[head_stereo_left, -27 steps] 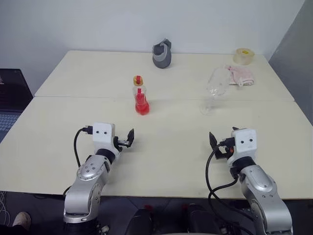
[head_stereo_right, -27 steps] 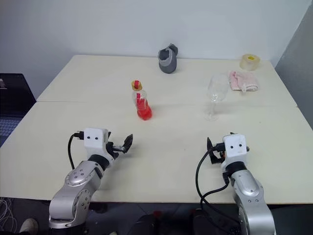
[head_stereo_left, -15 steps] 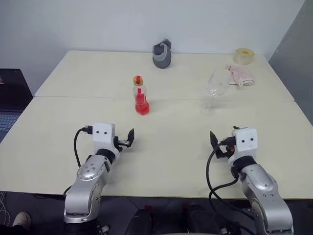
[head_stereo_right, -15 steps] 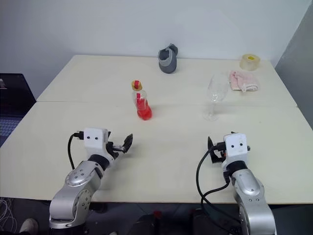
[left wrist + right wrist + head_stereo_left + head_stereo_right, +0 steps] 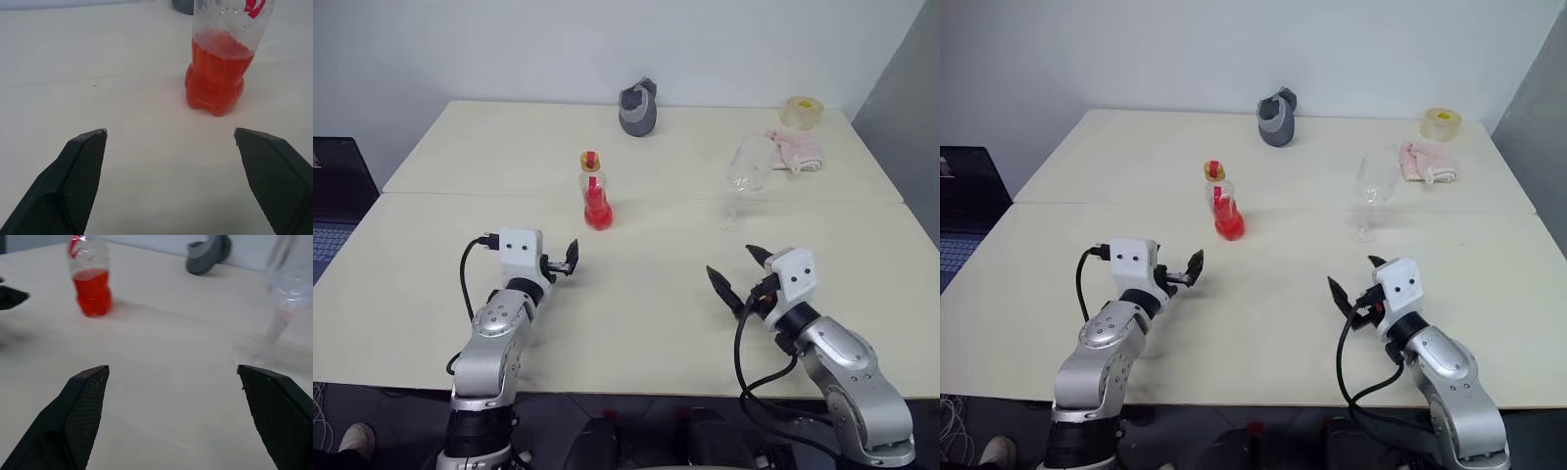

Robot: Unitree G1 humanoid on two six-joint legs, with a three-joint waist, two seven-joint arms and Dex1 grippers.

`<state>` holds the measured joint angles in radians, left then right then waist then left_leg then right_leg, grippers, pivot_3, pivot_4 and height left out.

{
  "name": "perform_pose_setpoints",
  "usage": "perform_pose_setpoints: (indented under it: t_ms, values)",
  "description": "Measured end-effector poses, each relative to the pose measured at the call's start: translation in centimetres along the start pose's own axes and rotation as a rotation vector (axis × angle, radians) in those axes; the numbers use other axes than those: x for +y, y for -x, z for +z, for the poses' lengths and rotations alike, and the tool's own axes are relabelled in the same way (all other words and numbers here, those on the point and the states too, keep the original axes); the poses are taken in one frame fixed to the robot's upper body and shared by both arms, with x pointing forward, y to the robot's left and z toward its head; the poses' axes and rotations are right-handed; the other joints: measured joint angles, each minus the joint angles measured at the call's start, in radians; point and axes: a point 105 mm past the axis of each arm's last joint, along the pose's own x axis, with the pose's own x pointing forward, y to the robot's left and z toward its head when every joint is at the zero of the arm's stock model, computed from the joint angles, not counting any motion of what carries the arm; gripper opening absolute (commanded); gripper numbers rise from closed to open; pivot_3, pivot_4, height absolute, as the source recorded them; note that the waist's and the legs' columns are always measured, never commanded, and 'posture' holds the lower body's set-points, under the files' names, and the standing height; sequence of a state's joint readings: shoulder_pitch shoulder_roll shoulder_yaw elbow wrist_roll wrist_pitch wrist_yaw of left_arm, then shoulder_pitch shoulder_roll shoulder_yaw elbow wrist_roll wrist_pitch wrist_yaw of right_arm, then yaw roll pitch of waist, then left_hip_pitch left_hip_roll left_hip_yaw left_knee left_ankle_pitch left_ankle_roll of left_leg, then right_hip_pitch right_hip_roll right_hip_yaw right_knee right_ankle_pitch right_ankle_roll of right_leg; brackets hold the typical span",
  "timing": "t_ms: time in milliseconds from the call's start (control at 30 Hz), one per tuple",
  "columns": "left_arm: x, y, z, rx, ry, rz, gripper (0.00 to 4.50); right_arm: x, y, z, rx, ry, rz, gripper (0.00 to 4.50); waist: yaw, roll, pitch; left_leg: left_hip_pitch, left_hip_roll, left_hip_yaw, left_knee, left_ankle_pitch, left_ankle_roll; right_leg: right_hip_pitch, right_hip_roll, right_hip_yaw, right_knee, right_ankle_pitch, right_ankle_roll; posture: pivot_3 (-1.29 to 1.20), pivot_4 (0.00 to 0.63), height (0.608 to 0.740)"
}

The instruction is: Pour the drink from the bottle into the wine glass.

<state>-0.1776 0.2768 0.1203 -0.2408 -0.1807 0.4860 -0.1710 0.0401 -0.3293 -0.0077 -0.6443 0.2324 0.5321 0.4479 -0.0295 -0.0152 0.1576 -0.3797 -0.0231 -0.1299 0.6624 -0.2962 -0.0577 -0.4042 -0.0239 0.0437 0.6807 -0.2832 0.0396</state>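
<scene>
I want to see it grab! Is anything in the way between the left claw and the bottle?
No, only bare table lies between the left claw and the bottle, seen in the left wrist view.

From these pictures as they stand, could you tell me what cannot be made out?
- bottle: left wrist view's edge cuts off neck and cap.
- wine glass: right wrist view's edge cuts off the bowl's top; contents unclear.
- grey jug: inside hidden by its wall.
- pink cloth: too small to identify.
</scene>
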Motion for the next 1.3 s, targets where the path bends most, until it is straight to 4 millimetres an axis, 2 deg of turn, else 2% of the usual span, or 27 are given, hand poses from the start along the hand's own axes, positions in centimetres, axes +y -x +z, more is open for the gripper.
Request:
perform_pose_setpoints:
  t_ms: [200,467,833,1033,1300]
  values:
    - [-0.9,-1.7,0.1,-0.011,0.016,-0.079,4.46,2.0,-0.2,2.0,-0.106,0.037,0.266,4.5,0.0,0.0,0.0,0.0,0.0,0.0,0.0,0.0,0.0,0.0,0.0,0.0,0.0,0.0,0.0,0.0,0.15,0.74]
    - [-1.9,-3.7,0.9,-0.064,-0.041,-0.121,4.46,3.2,-0.3,1.9,-0.13,0.06,0.399,4.5,0.0,0.0,0.0,0.0,0.0,-0.001,0.001,0.0,-0.001,0.0,0.0,0.0,0.0,0.0,0.0,0.0,0.15,0.74]
    - [-2.5,-6.4,2.2,-0.129,-0.07,-0.141,4.46,2.6,-0.7,1.8,-0.131,0.071,0.376,4.5,0.001,0.0,0.0,0.0,0.0,-0.002,0.001,0.001,-0.002,0.0,0.0,0.0,0.0,0.0,0.0,0.0,0.15,0.74]
    - [-3.0,-8.2,2.1,-0.135,-0.056,-0.15,4.46,2.2,-0.9,1.8,-0.119,0.072,0.343,4.5,0.0,-0.001,0.0,-0.001,-0.001,-0.002,0.001,0.001,-0.001,0.0,0.0,-0.001,0.001,0.0,0.0,0.0,0.15,0.74]
    - [-3.3,-9.7,2.1,-0.151,-0.05,-0.148,4.46,2.4,-0.7,2.2,-0.12,0.075,0.324,4.5,0.0,-0.001,0.0,-0.001,-0.001,-0.002,0.002,0.001,-0.001,0.0,0.0,-0.001,0.001,0.0,0.0,0.0,0.15,0.74]
